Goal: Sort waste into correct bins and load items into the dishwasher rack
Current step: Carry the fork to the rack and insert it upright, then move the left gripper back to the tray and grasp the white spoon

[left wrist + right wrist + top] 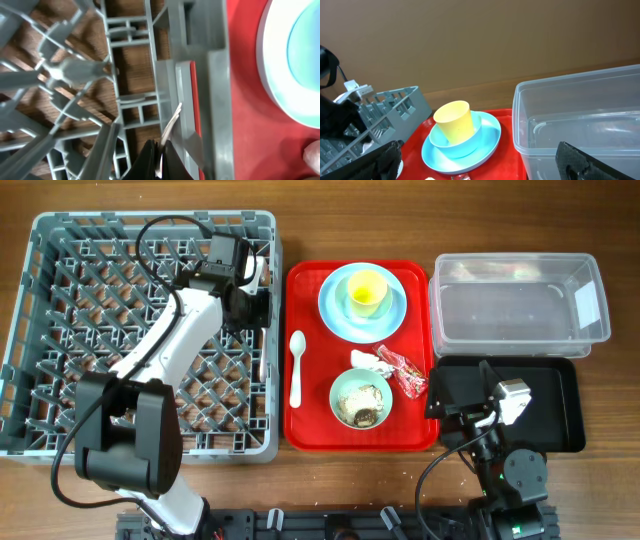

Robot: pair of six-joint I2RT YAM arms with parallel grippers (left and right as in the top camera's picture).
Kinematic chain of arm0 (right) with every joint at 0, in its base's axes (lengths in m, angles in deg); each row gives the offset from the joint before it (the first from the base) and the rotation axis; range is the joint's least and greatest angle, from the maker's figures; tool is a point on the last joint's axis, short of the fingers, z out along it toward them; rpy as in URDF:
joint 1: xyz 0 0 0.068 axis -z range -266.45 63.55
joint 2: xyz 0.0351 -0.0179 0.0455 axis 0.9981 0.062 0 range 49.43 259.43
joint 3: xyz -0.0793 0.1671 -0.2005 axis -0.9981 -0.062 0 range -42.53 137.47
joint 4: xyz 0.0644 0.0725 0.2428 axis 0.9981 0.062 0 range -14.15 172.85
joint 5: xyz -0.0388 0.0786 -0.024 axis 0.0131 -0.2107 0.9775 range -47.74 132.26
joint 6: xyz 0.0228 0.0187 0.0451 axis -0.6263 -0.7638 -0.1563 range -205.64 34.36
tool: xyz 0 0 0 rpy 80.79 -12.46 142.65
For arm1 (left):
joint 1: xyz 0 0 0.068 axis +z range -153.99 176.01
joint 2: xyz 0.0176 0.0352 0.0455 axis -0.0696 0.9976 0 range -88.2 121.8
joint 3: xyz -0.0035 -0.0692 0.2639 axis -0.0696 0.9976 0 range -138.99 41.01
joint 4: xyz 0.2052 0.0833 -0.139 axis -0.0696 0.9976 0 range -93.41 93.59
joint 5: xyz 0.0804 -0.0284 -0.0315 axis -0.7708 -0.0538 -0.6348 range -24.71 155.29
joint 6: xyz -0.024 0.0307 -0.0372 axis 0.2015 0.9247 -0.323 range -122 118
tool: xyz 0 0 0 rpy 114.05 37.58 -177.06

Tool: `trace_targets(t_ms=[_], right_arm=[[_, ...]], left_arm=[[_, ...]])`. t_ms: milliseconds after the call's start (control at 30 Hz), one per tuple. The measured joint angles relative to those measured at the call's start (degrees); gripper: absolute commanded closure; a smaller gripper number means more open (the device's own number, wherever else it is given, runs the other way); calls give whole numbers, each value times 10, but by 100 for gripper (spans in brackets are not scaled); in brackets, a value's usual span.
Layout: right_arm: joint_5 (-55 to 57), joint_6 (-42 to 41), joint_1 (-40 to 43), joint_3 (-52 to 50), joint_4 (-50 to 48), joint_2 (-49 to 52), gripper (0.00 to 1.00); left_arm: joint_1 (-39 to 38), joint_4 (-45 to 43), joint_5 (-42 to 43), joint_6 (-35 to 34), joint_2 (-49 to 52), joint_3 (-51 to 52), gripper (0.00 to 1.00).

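My left gripper [254, 304] [161, 148] is shut on a thin white piece, seemingly the white fork [170, 122], just inside the right wall of the grey rack [60, 240] [216, 100]. My right gripper [452, 396] [477, 158] is open and empty above the black tray [560, 412]. A yellow cup [365, 288] [454, 120] stands in a light blue bowl [455, 146] on a light blue plate [335, 318] [486, 149]. A white spoon [296, 368], a pale green bowl [342, 390] with food bits [366, 414], a red wrapper [405, 372] and a paper wad [368, 360] lie nearby.
The plate, bowls, spoon and waste all sit on a flat red tray [310, 432] between the rack and the bins. The clear tub [592, 280] [580, 100] stands at the back right, behind the black tray. The left arm's cable loops over the rack.
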Motion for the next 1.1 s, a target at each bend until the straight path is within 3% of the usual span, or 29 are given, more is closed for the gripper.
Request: trace_targets(t_ms=[333, 400, 433, 567, 800, 967, 1100], right_arm=[[0, 0, 0, 0, 0, 0, 0], [0, 0, 0, 0, 0, 0, 0], [0, 0, 0, 0, 0, 0, 0], [0, 0, 0, 0, 0, 0, 0], [0, 0, 0, 0, 0, 0, 0], [0, 0, 0, 0, 0, 0, 0], [0, 0, 0, 0, 0, 0, 0]], left_arm=[[0, 17, -25, -22, -14, -17, 96], [0, 22, -25, -24, -14, -17, 86], [0, 25, -25, -27, -14, -17, 73], [0, 26, -25, -35, -14, -17, 65], [-1, 29, -25, -39, -37, -17, 72], [-15, 79, -3, -92, -144, -19, 94], [-63, 136, 8, -137, -172, -24, 96]])
